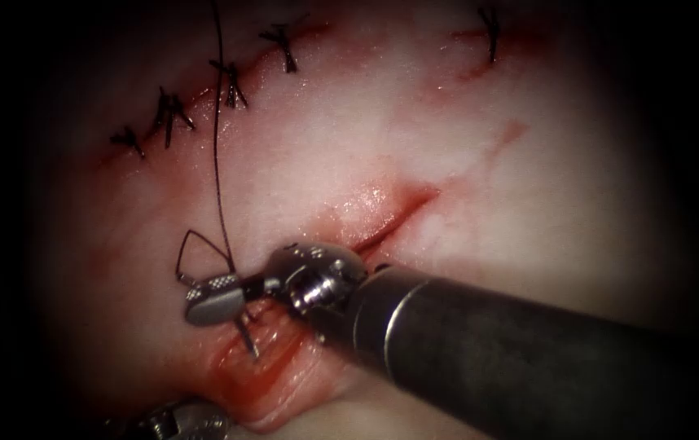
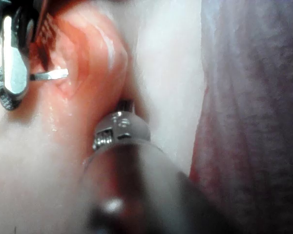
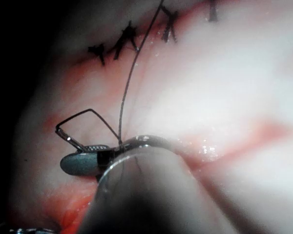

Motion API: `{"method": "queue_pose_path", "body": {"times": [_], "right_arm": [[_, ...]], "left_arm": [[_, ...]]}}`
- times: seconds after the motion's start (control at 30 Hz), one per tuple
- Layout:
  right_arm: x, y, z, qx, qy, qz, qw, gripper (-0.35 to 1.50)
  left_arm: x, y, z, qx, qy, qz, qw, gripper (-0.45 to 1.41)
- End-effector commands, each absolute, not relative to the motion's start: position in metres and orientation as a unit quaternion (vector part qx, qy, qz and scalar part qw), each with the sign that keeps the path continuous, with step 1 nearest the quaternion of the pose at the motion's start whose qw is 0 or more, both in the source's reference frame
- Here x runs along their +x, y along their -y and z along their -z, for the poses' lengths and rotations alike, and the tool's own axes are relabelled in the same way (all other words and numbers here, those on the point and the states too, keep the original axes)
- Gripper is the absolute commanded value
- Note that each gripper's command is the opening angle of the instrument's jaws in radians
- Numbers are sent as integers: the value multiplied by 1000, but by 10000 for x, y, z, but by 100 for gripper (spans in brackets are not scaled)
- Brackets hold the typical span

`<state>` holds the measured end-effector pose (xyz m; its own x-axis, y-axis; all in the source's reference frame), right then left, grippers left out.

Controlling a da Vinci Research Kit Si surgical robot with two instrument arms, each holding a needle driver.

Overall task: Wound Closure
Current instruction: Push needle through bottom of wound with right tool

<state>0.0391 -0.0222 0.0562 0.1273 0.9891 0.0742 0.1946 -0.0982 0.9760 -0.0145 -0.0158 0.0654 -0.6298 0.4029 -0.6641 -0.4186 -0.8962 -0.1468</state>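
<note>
right arm's steel needle driver (image 1: 217,300) pinching thin curved steel needle (image 1: 245,336) near swaged end, tip buried in pink pork tissue (image 1: 463,163) at red cut (image 1: 390,220), apparently positioned for stitch; dark thread (image 1: 217,147) trails upward. left arm's tool (image 1: 182,422) at bottom edge, jaw state cannot tell.

Tissue (image 1: 415,138) wet, glossy; right claw (image 1: 215,297) polished metal; thread (image 1: 217,147) matt.

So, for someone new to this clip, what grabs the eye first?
The right arm's tool comes in over the open cut, jaws shut on the curved needle near its middle, its tip in the reddened tissue. Dark thread climbs from the jaws past a row of finished stitches.
</note>
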Motion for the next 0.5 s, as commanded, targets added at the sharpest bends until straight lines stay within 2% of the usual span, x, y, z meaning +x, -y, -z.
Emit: {"method": "queue_pose_path", "body": {"times": [0.03, 0.5], "right_arm": [[400, 221, -561, 601, -495, -436, 451, -35], [396, 244, -540, 630, -473, -438, 433, -35]], "left_arm": [[-150, 155, -660, -366, -11, -903, 227, -23], [-149, 153, -660, -366, -10, -902, 228, -23]]}}
